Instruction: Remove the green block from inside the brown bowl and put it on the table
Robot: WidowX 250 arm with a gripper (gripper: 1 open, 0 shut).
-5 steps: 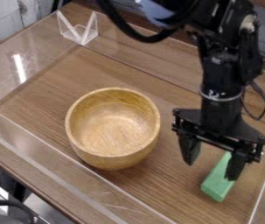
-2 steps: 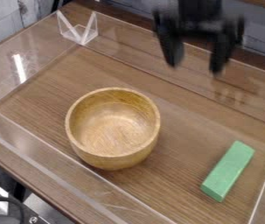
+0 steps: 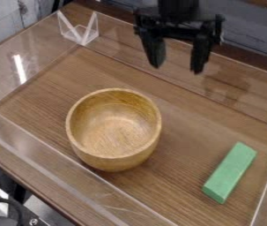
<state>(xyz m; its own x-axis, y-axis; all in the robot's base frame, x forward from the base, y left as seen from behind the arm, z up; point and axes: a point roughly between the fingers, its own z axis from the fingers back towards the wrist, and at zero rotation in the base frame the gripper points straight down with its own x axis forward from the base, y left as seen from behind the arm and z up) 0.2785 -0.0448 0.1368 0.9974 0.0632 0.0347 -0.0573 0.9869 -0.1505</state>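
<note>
The green block lies flat on the table near the front right, clear of the bowl. To its left stands the brown bowl, round and wooden, with nothing inside it. My gripper hangs high over the far middle of the table, pointing down, its two dark fingers spread wide with nothing between them. It is well away from both the block and the bowl.
Clear acrylic walls border the tabletop on all sides. A small clear triangular stand sits at the far left corner. Bare wood lies between the bowl and the block.
My gripper has let go of the green block at the front right, risen and swung to the far middle, then drifted slightly left. Block and bowl stay put.
</note>
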